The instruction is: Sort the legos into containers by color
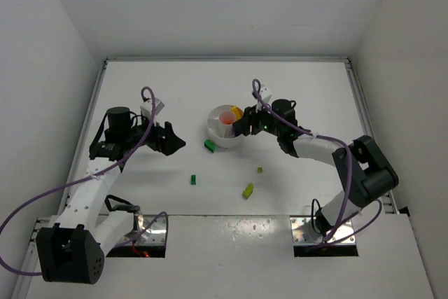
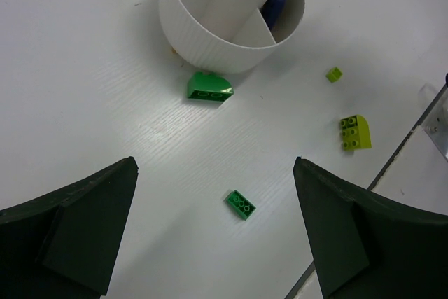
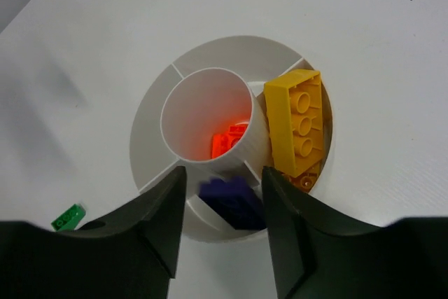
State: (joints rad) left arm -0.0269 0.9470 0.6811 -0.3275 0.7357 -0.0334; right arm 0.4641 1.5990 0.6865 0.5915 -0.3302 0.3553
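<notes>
The round white dish (image 1: 216, 138) (image 3: 150, 138) holds a red-orange brick (image 3: 227, 142) in its centre well and a yellow-orange brick (image 3: 299, 120) in a right wedge. My right gripper (image 1: 242, 125) (image 3: 223, 173) hovers over the dish's near wedge, jaws apart. A blurred dark purple brick (image 3: 232, 202) lies below them in that wedge, clear of both fingers. My left gripper (image 1: 175, 142) (image 2: 215, 164) stands wide open above the table, empty. On the table lie a green brick (image 2: 209, 87) against the dish, a small green one (image 2: 240, 204), a lime brick (image 2: 355, 132) and a tiny lime bit (image 2: 334, 73).
The dish (image 2: 210, 40) sits mid-table between the two arms. The loose bricks are spread on the white table in front of it. White walls close the table on the left, back and right. Metal mounting plates (image 1: 148, 232) lie at the near edge.
</notes>
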